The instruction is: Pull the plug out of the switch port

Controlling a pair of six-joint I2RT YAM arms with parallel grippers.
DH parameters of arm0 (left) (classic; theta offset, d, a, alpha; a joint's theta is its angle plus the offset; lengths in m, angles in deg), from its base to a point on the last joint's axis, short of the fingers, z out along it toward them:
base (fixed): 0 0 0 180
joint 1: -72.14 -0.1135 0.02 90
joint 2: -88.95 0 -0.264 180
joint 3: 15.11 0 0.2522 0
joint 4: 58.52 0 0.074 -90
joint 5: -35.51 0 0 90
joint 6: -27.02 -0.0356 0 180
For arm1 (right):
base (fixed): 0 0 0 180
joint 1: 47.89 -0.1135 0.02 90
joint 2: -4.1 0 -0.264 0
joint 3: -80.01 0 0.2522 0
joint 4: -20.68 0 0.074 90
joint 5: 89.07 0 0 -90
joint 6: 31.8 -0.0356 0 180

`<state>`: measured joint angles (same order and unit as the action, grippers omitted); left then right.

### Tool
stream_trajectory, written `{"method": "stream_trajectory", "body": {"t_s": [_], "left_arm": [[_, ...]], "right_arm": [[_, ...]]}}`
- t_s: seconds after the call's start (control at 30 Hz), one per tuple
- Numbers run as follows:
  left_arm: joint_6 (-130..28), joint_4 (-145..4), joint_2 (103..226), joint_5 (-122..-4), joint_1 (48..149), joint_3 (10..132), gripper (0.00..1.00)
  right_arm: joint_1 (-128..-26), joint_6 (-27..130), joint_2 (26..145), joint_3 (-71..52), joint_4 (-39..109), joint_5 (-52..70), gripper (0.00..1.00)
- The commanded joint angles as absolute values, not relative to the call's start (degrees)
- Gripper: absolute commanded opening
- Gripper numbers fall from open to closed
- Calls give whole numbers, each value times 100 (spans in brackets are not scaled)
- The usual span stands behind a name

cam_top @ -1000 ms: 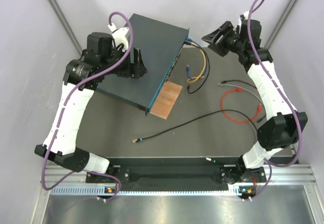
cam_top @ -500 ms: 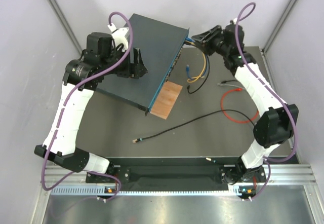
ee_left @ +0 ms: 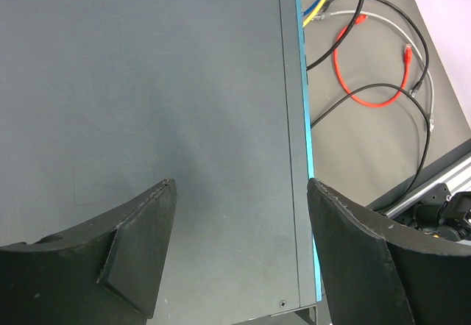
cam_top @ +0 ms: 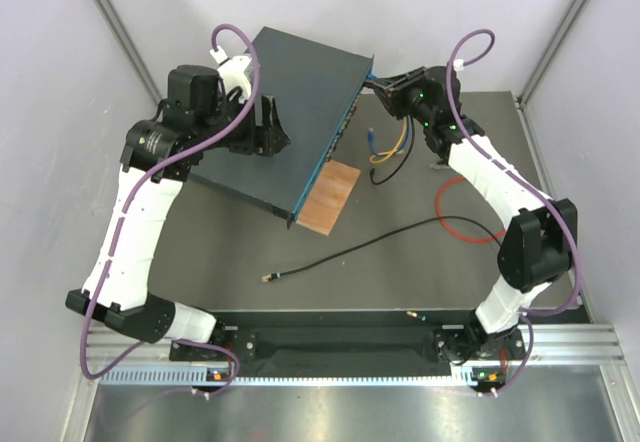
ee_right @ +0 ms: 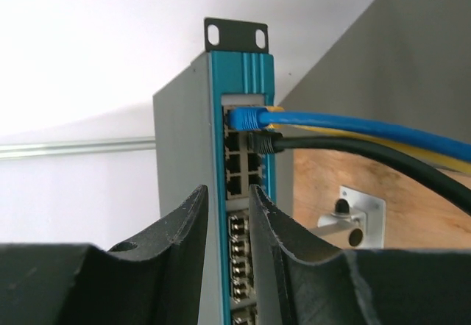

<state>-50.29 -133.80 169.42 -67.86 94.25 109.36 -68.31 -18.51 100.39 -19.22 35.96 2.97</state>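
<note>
The switch (cam_top: 290,112) is a flat dark blue-grey box lying at the back left, its blue port face turned to the right. A blue plug (ee_right: 246,118) and a black plug (ee_right: 265,143) sit in sockets at the far end of the face (ee_right: 243,215), and a yellow cable (ee_right: 441,162) runs behind them. My right gripper (cam_top: 385,87) hovers just off that end. Its jaws (ee_right: 228,189) are a narrow gap apart with nothing between them, below the plugs. My left gripper (cam_top: 268,132) is open, its fingers (ee_left: 239,189) resting over the switch's top (ee_left: 147,82).
A small brown board (cam_top: 328,195) lies flat at the switch's near corner, with a white bracket (ee_right: 353,211) on it. Blue, yellow and black cables loop (cam_top: 392,147) beside the ports. A red cable (cam_top: 460,217), a grey cable (cam_top: 470,165) and a long black cable (cam_top: 370,247) lie loose on the table.
My right arm moved a little left, closer to the switch's far port end, and its jaws narrowed. The left arm stayed on the switch.
</note>
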Motion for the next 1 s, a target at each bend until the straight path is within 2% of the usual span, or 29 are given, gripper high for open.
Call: {"method": "stream_trajectory", "body": {"t_s": [0.0,0.53,0.67,0.97], "left_arm": [[-5094,-13302,16814,-6724,9411,10948,77],[-5164,-13346,16841,-6636,9411,10921,77],[-5164,-13363,16832,-6627,9420,10921,77],[-5173,-13372,16876,-6619,9420,10930,78]], "right_arm": [[-6916,-2011,10209,-2093,3057,119,29],[-7126,-1967,10614,-2541,3215,-118,34],[-7135,-1967,10571,-2498,3268,-294,31],[-7135,-1958,10650,-2463,3207,-303,29]]}}
